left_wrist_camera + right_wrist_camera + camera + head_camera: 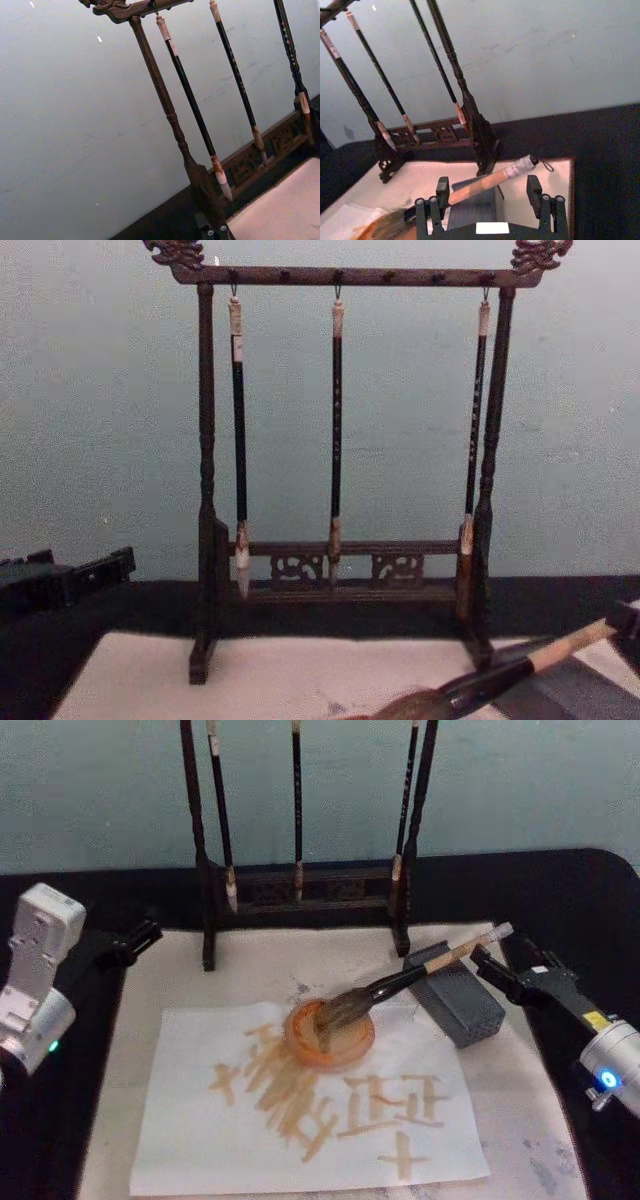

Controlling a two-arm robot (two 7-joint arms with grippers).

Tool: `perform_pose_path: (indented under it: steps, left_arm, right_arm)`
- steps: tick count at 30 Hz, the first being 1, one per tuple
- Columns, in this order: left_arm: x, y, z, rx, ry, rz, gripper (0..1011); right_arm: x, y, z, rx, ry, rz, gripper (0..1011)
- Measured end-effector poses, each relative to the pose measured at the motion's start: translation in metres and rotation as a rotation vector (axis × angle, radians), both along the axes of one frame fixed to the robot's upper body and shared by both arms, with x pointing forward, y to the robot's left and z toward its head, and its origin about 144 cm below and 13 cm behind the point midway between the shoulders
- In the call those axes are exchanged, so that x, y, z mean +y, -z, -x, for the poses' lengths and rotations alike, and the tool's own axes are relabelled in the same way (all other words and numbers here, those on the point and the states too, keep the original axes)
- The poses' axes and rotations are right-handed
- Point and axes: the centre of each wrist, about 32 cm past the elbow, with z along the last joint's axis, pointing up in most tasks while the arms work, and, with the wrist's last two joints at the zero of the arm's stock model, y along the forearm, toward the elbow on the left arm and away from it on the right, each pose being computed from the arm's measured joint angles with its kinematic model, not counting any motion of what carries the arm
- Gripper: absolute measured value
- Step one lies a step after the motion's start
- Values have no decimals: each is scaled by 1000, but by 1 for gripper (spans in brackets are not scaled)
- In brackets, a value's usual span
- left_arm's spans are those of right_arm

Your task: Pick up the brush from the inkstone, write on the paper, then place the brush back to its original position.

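Observation:
The brush lies slanted across the dark grey inkstone. Its bushy bristles rest in a round orange dish, and its white end points at my right gripper. In the right wrist view, that gripper is open, with the tan shaft of the brush lying between its fingers above the inkstone. The paper carries several orange-brown strokes. My left gripper is parked at the table's left, away from everything. The brush also crosses the lower right of the chest view.
A dark carved wooden rack with three thin hanging brushes stands at the back of the cream mat. The rack rises tall in the chest view. Black cloth covers the table around the mat.

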Motion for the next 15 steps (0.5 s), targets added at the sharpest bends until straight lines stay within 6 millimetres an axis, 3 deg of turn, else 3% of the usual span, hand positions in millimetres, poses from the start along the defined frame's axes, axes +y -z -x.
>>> perform_pose_path:
  steps: [15]
  left_arm:
    - [0, 0, 0, 0, 0, 0, 1002]
  right_arm:
    - [2, 9, -3, 117, 39, -157, 1001]
